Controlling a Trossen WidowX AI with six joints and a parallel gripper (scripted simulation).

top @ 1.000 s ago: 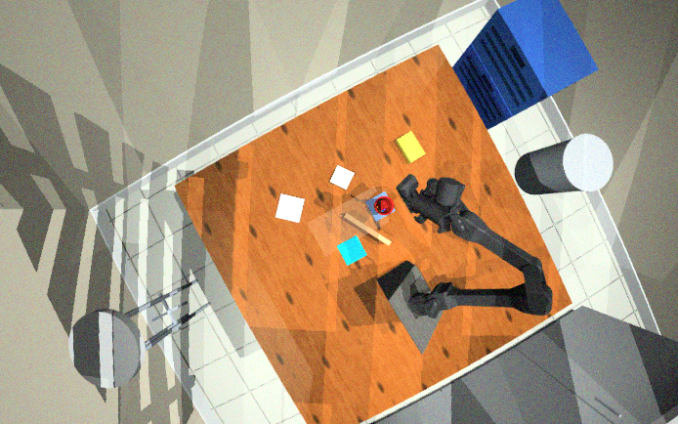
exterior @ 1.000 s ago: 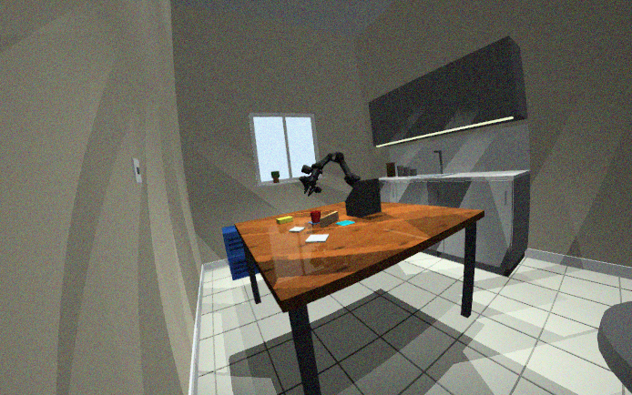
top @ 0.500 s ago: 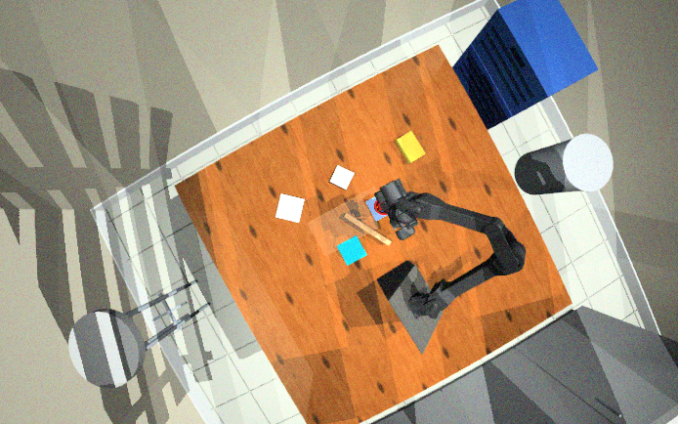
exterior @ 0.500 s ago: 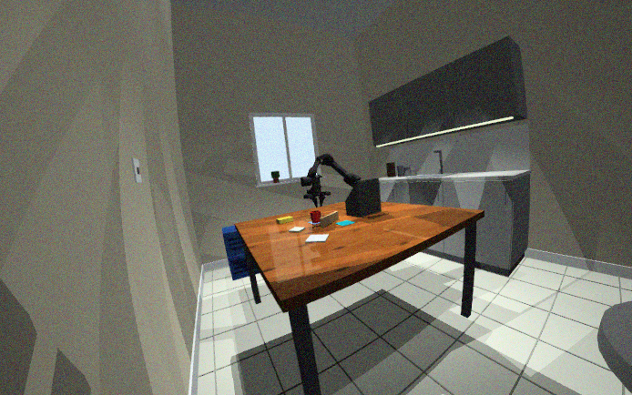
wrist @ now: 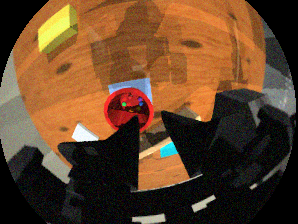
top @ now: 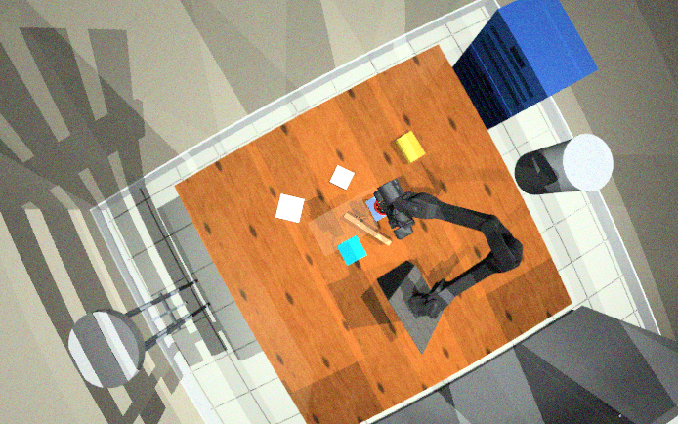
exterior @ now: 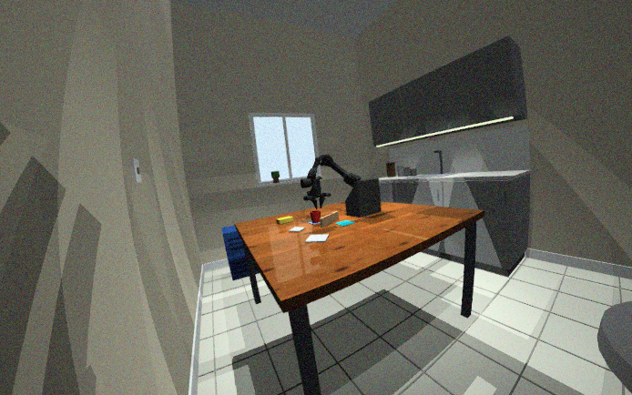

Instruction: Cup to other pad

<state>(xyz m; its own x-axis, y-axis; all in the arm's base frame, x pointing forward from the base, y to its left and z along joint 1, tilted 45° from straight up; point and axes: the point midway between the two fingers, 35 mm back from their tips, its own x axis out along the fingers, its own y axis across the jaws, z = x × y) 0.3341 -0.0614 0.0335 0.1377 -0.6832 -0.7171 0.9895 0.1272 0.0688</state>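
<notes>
The red cup stands upright on the blue pad. Several small marbles show inside it in the wrist view. The cyan pad lies flat with nothing on it, across a low wooden bar from the cup. My gripper points down just above the cup's rim. Its fingers are partly open with nothing between them. In the wrist view one fingertip overlaps the near rim. In the top view the gripper hides part of the cup.
The wooden bar stands on edge between the two pads. A yellow block lies beyond the cup. A small white square and a larger white square lie flat on the table.
</notes>
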